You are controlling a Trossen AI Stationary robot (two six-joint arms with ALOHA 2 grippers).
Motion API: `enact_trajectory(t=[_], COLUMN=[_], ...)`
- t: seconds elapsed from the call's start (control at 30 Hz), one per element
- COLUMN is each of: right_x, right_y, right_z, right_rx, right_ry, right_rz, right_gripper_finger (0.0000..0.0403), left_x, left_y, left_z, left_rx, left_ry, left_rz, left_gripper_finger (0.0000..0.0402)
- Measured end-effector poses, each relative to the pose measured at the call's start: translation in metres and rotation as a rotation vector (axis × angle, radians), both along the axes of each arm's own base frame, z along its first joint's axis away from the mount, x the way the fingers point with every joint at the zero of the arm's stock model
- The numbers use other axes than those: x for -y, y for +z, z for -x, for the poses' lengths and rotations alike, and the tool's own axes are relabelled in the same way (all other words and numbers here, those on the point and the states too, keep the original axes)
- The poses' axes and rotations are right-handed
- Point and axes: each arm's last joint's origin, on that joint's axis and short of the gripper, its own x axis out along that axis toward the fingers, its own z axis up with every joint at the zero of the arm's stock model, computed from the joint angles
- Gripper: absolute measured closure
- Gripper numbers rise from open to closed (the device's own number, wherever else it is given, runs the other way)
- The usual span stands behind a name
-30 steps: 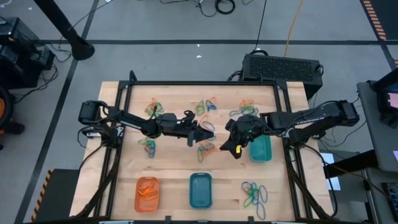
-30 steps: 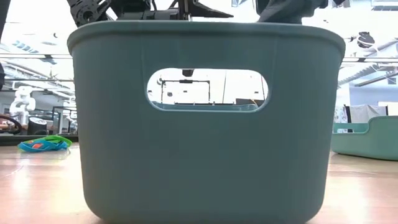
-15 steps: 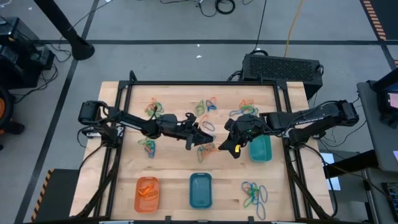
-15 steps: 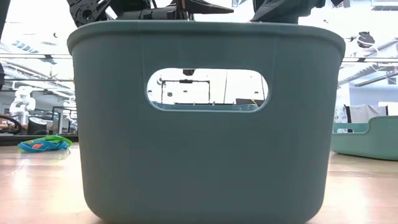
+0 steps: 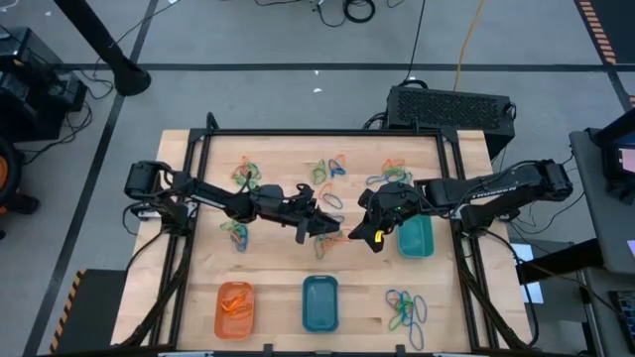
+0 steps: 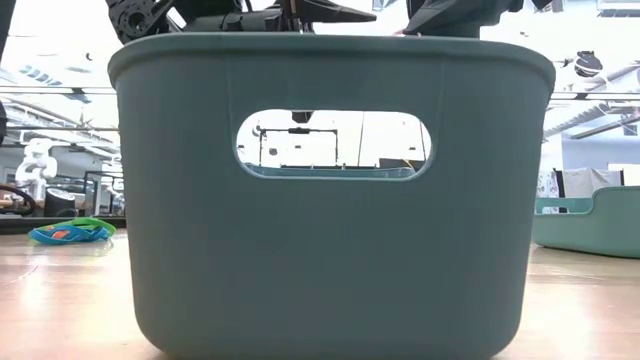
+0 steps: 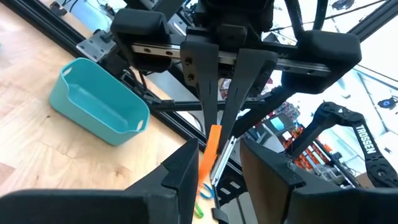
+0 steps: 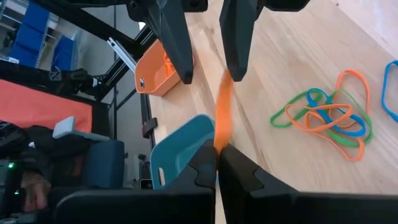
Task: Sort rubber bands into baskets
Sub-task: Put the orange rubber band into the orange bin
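Observation:
Above the table's middle, my right gripper (image 5: 354,234) is shut on an orange rubber band (image 8: 222,112). Facing it, my left gripper (image 7: 221,171) is open, and the band (image 7: 210,149) reaches in between its fingers. An orange basket (image 5: 235,308) with orange bands in it and a blue basket (image 5: 319,302) stand by the near edge. A teal-green basket (image 5: 416,237) stands at the right. Mixed heaps of bands (image 5: 329,171) lie on the wood. My right gripper pinches one end of the orange band (image 8: 217,144) between its two fingertips. The band runs on from the tips, clear of the table, toward my left gripper. My left gripper: the band lies close beside one finger (image 8: 235,62); whether they touch, I cannot tell.
More band heaps lie at the far left (image 5: 246,175), left (image 5: 236,234), far right (image 5: 392,171) and near right (image 5: 405,309). A black frame (image 5: 327,132) rims the table. In the low view the blue basket (image 6: 330,200) fills most of the picture.
My left gripper has turned a little, its fingertips swinging toward the near edge and closer to my right gripper. My right gripper has kept still with the orange band.

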Motion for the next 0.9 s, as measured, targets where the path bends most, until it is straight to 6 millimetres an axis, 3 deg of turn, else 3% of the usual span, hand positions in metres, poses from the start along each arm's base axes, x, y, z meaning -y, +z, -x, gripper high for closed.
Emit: enact_trajectory(t=[0.53,0.9], right_x=[-0.001,0.009], right_y=[0.0,0.0], right_z=[0.0,-0.001], right_rx=[-0.003,-0.004], right_ry=[0.034,-0.005], right_rz=[-0.029,-0.035], right_gripper_finger=[0.0403,0.0403], left_x=[0.004,0.006], left_y=[-0.008,-0.008], left_z=[0.001,0.001], left_rx=[-0.069,-0.062], left_ry=[-0.012,-0.047], left_rz=[-0.036,-0.058], left_gripper_finger=[0.0277,0.0277])
